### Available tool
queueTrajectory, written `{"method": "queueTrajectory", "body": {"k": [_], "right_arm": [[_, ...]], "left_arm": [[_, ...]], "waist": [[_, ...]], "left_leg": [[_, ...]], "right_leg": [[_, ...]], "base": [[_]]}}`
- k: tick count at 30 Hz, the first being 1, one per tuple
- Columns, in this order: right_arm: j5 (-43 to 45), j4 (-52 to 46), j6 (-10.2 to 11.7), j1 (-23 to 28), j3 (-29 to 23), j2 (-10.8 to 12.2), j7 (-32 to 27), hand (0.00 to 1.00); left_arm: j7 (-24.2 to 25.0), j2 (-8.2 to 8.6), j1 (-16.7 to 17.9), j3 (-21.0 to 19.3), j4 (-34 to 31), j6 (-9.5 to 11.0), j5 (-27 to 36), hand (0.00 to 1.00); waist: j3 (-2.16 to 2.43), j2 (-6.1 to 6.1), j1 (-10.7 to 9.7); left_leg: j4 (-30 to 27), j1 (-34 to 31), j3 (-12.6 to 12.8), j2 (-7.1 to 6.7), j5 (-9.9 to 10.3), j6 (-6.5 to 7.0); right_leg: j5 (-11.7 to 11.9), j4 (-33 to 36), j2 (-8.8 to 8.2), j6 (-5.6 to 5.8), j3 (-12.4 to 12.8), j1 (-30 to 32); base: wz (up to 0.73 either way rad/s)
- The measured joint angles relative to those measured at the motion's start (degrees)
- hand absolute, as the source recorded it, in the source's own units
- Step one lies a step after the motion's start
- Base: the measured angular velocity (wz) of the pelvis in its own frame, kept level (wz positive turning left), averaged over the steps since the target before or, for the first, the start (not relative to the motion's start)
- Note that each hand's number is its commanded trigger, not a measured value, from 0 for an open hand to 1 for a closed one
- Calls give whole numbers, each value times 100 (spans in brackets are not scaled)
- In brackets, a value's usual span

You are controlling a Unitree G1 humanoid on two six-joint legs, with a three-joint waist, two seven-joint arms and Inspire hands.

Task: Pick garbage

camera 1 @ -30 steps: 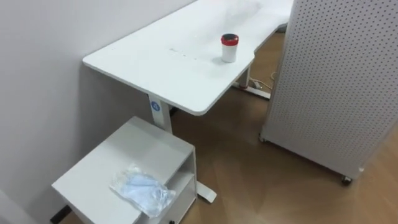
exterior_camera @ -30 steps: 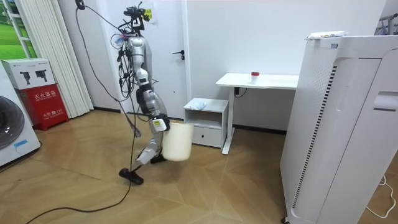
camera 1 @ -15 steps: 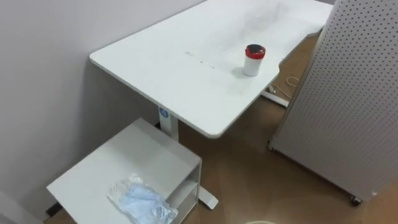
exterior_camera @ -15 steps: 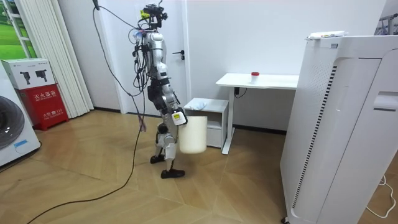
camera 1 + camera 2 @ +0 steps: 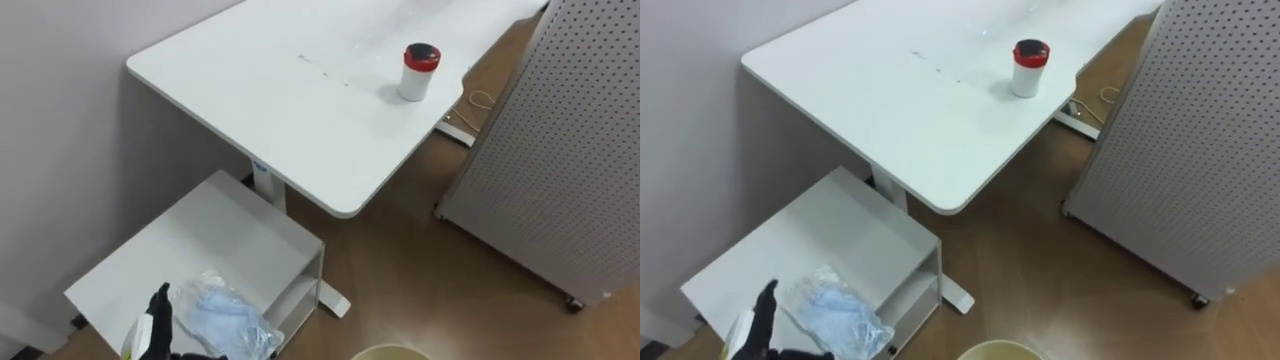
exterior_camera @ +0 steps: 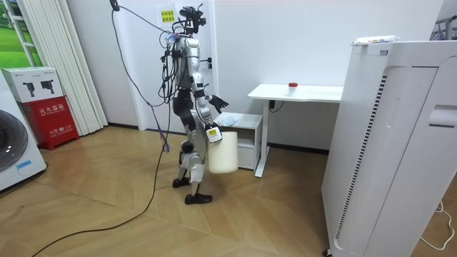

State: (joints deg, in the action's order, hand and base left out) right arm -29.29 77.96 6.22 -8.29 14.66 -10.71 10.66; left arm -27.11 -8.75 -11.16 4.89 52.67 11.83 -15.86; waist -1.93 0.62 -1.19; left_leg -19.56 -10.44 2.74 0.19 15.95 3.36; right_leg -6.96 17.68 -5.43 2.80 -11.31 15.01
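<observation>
- The white desk [image 5: 300,110] takes up the upper half of the eye views. It runs from the upper right corner down to a rounded corner near the middle, and its left edge lies along the grey wall [image 5: 60,150].
- A perforated panel [image 5: 560,150], white and upright, covers the right side of the frame and stands on the wood floor [image 5: 400,270].
- A low white cabinet [image 5: 200,240] sits in the lower left, just beside the desk's leg, with an open shelf in its right-hand face. In the room view the robot stands upright just in front of it, left of centre.
- A cream bin [image 6: 223,153] hangs at the robot's hip in the room view, directly under its right hand [image 6: 212,133] — how that hand grasps it cannot be told. The bin's rim shows at the bottom edge of the eye views, right of the cabinet.
- The garbage — a crumpled bluish-white plastic bag [image 5: 225,315] — lies on the cabinet's top near its front edge, at the bottom left of the frame.
- The left hand [image 5: 158,318] shows at the bottom edge just left of the bag, with its dark fingers straight, pointing up and holding nothing. Whether it touches the bag cannot be told.
- A small white container [image 5: 419,71] with a red lid stands upright on the desk in the upper right, near the desk's right edge and well apart from the bag.
</observation>
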Motion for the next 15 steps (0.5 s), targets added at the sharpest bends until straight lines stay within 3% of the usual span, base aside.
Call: {"method": "queueTrajectory", "body": {"k": [6,15], "right_arm": [[5,-4,6,-186,204,-4,0,100],[-264,-9,10,-194,327,-18,-31,100]], "left_arm": [[-433,9,-434,331,-34,256,-8,0],[-608,5,-433,539,261,276,-5,0]], "waist": [[-23,-31,-78],[-103,-50,-236]], "left_leg": [[-22,-273,-16,3,0,0],[-119,-450,32,-3,-1,-1]], "right_leg": [[-5,17,3,-7,18,271],[-23,301,-36,-32,34,557]], "base": [[-2],[-1]]}}
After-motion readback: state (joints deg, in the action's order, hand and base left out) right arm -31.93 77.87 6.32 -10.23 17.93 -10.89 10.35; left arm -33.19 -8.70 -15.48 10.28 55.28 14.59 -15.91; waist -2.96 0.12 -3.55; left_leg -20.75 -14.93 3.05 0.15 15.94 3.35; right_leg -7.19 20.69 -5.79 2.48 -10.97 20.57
